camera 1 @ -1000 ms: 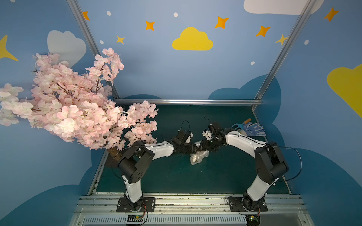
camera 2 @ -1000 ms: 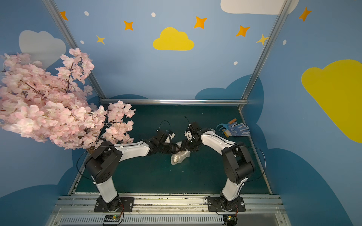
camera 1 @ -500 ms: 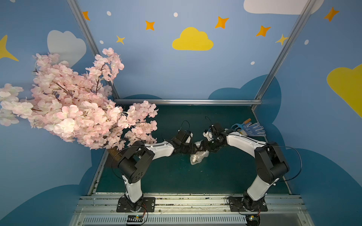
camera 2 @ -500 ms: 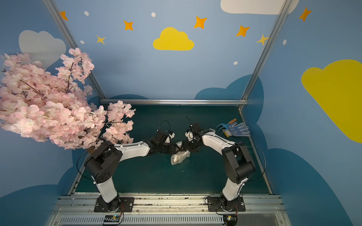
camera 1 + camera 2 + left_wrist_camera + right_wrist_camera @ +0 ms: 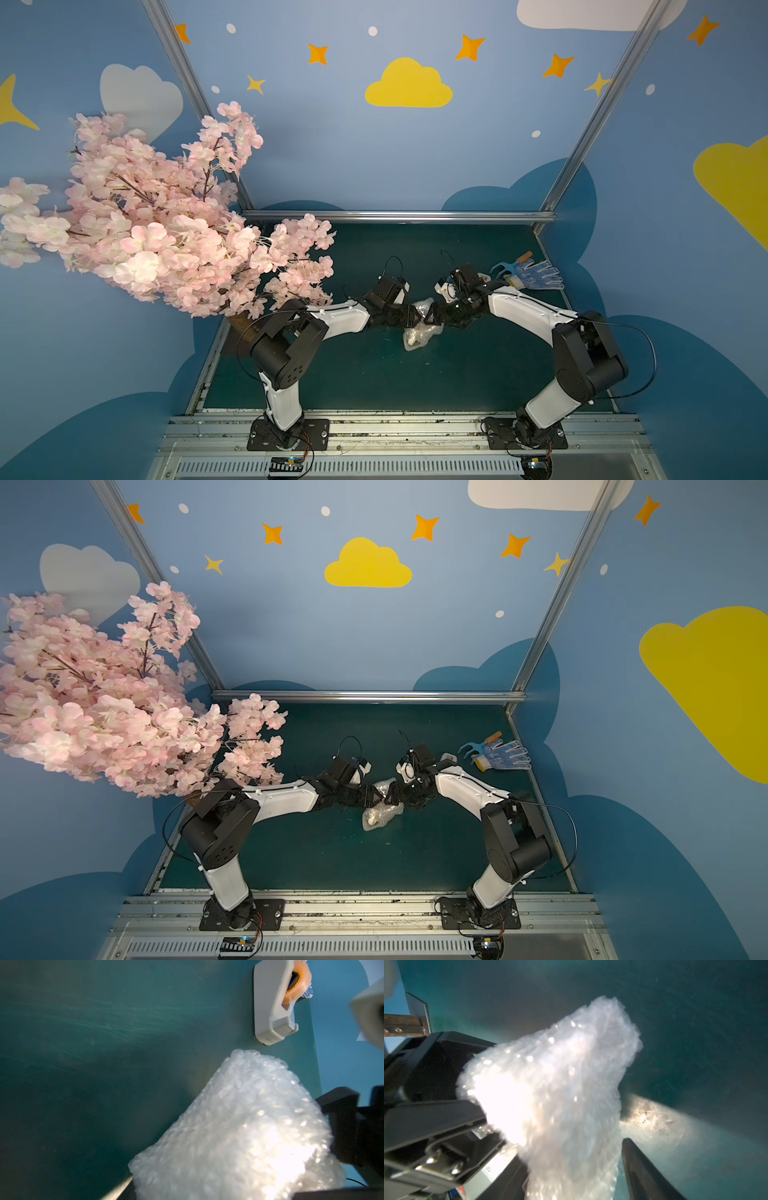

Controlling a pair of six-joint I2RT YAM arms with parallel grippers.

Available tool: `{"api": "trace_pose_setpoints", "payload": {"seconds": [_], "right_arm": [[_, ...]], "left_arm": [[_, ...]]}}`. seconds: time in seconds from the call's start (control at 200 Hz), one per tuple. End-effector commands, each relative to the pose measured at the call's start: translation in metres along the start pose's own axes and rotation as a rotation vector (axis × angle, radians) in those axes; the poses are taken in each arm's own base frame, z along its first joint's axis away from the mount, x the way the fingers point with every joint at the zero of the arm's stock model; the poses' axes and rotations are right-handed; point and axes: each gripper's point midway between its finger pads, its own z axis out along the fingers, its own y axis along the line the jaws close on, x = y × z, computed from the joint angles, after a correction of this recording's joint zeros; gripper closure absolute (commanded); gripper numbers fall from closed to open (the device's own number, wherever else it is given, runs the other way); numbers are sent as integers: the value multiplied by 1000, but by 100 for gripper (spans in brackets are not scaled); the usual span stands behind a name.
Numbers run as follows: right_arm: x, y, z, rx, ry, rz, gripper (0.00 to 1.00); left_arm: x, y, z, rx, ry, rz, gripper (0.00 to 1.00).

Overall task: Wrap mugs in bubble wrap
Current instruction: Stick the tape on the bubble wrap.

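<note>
Meeting over the middle of the green counter point(image 5: 374, 374), the left pincer point(image 5: 415, 318) and the right pincer point(image 5: 432, 318) face each other tip to tip, with the bubble wrap point(image 5: 420, 334) bunched between and just below them. In both top views the wrap forms a crumpled bundle around the mug point(image 5: 411, 341), of which only a small white patch shows at the bundle's near end; the bundle lies on the counter on the near side of both pincers and reaches up between their tips.

In the left wrist view the bubble wrap point(image 5: 239, 1126) fills the space ahead of the left pincer, but its fingers are hidden beneath the plastic, so whether it grips the wrap cannot be told. In the right wrist view one dark finger point(image 5: 639, 1167) of the right pincer stands clear beside the bubble wrap point(image 5: 560, 1095), with the plastic lying between the fingers; the jaws stand partly apart, and whether they pinch the sheet cannot be told.

Farther from the left pincer, beyond the wrap, a beige tape dispenser point(image 5: 272, 1001) with an orange roll sits flat on the counter. Beyond the right pincer, toward the counter's far right corner, lie the blue-dotted gloves point(image 5: 538, 276) beside a small blue hand rake point(image 5: 505, 268). Behind the left pincer's arm, a pink blossom tree point(image 5: 158, 232) overhangs the counter's left edge.
</note>
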Motion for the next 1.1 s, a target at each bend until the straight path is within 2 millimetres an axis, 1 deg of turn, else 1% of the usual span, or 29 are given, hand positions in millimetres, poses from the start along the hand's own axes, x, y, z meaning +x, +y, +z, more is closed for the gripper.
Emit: {"api": "trace_pose_setpoints", "payload": {"seconds": [0.0,0.1,0.225,0.3,0.451,0.536,0.606,0.726,0.836,0.896,1.006,1.096], "right_arm": [[14,-24,9,86,43,32,39],[19,-34,15,120,63,51,42],[18,-33,15,117,66,53,43],[12,-24,9,88,42,37,42],[-13,8,-13,-27,-63,-32,30],[-28,16,-21,-58,-98,-40,28],[-37,16,-21,-66,-99,-31,29],[-45,5,-14,-43,-90,-4,31],[-43,-10,-4,2,-55,33,33],[-40,-14,0,14,-36,40,34],[-38,-17,2,25,-27,44,34],[-40,-13,-5,16,-45,35,34]], "left_arm": [[33,21,11,-67,110,-13,41],[33,21,11,-67,109,-16,41],[33,22,10,-69,108,-14,41],[32,21,9,-69,106,-12,41],[32,20,9,-68,107,-11,41],[32,20,10,-65,107,-11,41],[32,19,10,-65,107,-10,41],[32,20,10,-66,108,-13,41],[32,20,9,-67,106,-13,41],[32,19,9,-69,107,-12,41],[32,19,8,-70,106,-12,41],[31,18,7,-69,105,-10,41]]}}
